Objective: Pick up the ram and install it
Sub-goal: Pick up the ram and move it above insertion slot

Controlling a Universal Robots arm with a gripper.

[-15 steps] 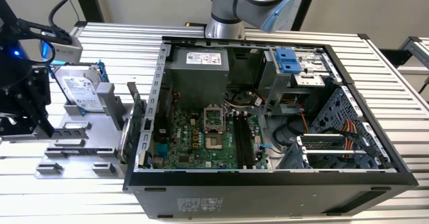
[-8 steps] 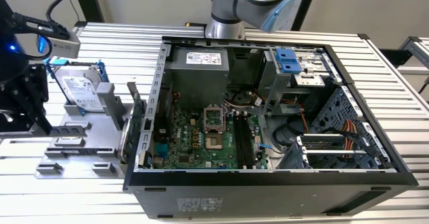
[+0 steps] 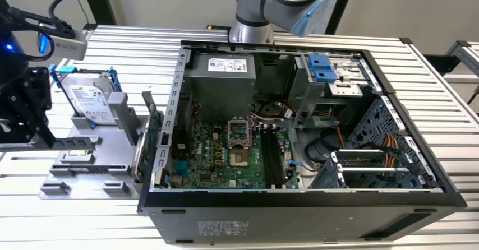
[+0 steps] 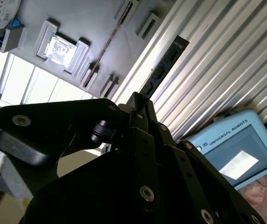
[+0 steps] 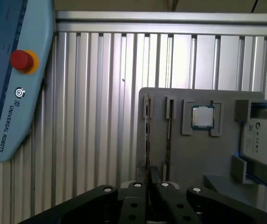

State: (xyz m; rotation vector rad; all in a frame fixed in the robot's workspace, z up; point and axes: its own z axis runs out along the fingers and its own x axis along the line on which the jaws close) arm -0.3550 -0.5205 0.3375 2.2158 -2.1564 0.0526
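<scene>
My gripper (image 4: 140, 100) is shut on the ram (image 4: 163, 70), a thin dark stick that juts out past the fingertips over the slatted table. In the first wrist view the ram (image 5: 147, 135) shows edge-on, running from my gripper (image 5: 149, 184) along the edge of the grey parts holder (image 5: 189, 158). I cannot tell whether it still touches the holder. At the exterior view's far left, my gripper (image 3: 26, 110) hangs beside the holder (image 3: 82, 166), well away from the open computer case (image 3: 299, 121) and its motherboard memory slots (image 3: 271, 157).
The holder carries a hard drive (image 3: 90, 96), a processor chip (image 5: 202, 116) and an upright green card (image 3: 153, 132). A blue teach pendant (image 5: 12, 70) lies on the slatted aluminium table (image 3: 449, 93). The arm's base stands behind the case.
</scene>
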